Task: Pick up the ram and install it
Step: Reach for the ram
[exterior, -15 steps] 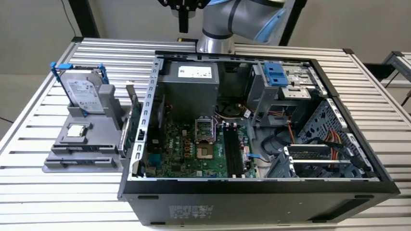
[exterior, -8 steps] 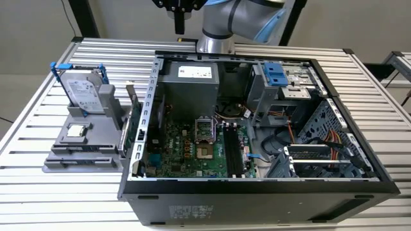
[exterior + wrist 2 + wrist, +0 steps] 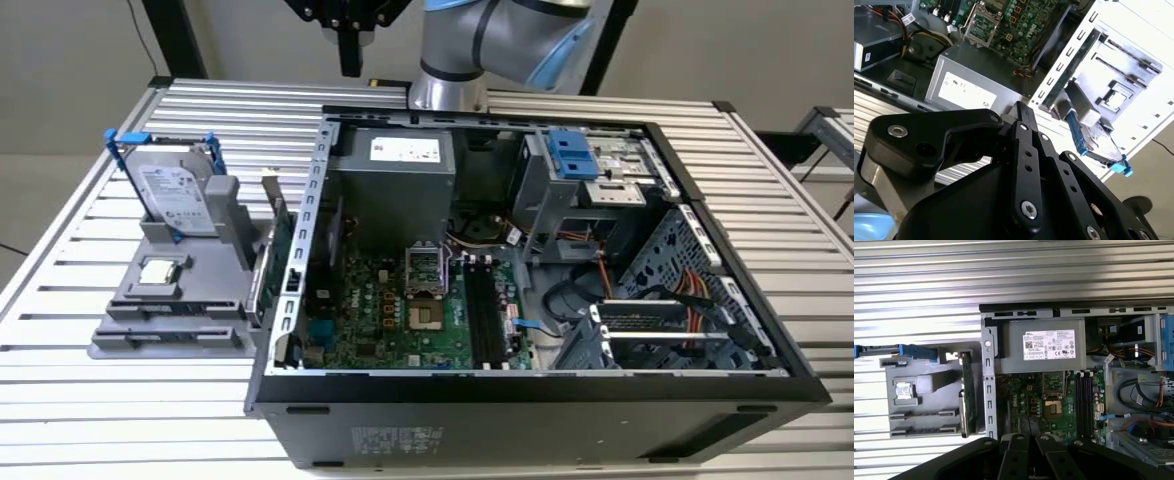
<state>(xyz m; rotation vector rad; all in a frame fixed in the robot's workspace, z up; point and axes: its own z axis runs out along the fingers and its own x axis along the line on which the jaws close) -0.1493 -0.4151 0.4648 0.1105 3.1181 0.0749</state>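
The ram (image 3: 275, 225) is a thin dark stick standing on its edge in the grey holder (image 3: 167, 325), in one of the two long slots at its front. It also shows in the first wrist view, ram (image 3: 967, 395), and in the second wrist view, ram (image 3: 1066, 72). My gripper (image 3: 350, 68) hangs high above the back of the table, behind the case and well away from the ram. Its black fingers are shut with nothing between them. Black memory slots (image 3: 483, 320) run along the motherboard (image 3: 387, 320) inside the case.
The holder also carries a silver hard drive in a blue frame (image 3: 174, 190) and a small square processor chip (image 3: 160, 270). Inside the case are a grey power supply (image 3: 394, 185), a drive cage (image 3: 587, 175) and loose cables (image 3: 694, 300). Ribbed metal table (image 3: 134, 420) lies all around.
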